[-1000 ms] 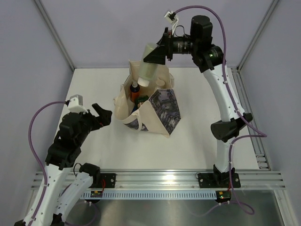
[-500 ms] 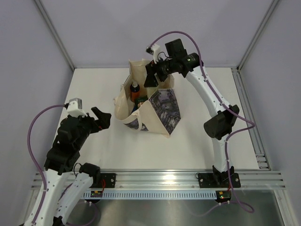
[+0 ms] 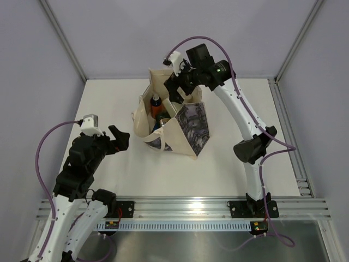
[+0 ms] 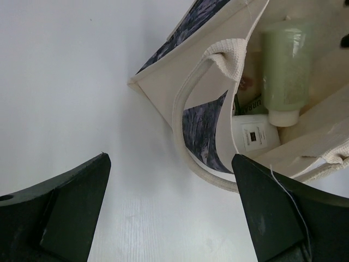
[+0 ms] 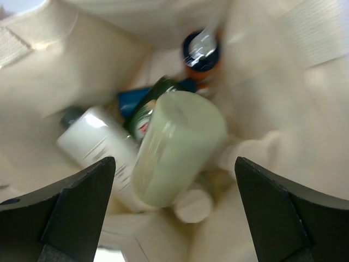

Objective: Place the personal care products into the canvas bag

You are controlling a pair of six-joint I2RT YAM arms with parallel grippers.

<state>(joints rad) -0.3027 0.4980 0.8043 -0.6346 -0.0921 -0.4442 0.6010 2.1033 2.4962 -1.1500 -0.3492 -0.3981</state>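
Note:
The canvas bag (image 3: pixel 188 124) stands open at mid-table. My right gripper (image 3: pixel 173 90) hangs over its mouth, open and empty. In the right wrist view the gripper (image 5: pixel 174 213) looks down into the bag at a sage-green bottle (image 5: pixel 177 144) lying loose between the wide fingers, blurred. Round it are the orange spray bottle (image 5: pixel 200 52), a pale beige bottle (image 5: pixel 101 144), the green red-capped bottle (image 5: pixel 146 109) and a blue item (image 5: pixel 131 98). My left gripper (image 3: pixel 119 136) is open and empty left of the bag. Its view shows the bag (image 4: pixel 163 82), the sage-green bottle (image 4: pixel 284 65) and the white box (image 4: pixel 253 136).
The bag's loop handle (image 4: pixel 188 136) hangs out over the white table (image 3: pixel 109 98) toward my left gripper (image 4: pixel 169 213). Metal frame posts stand at the back corners. A rail (image 3: pixel 191 207) runs along the near edge.
My right gripper came down from high above the bag to its mouth and let go of the sage-green bottle, which now lies inside. The left arm shifted only slightly.

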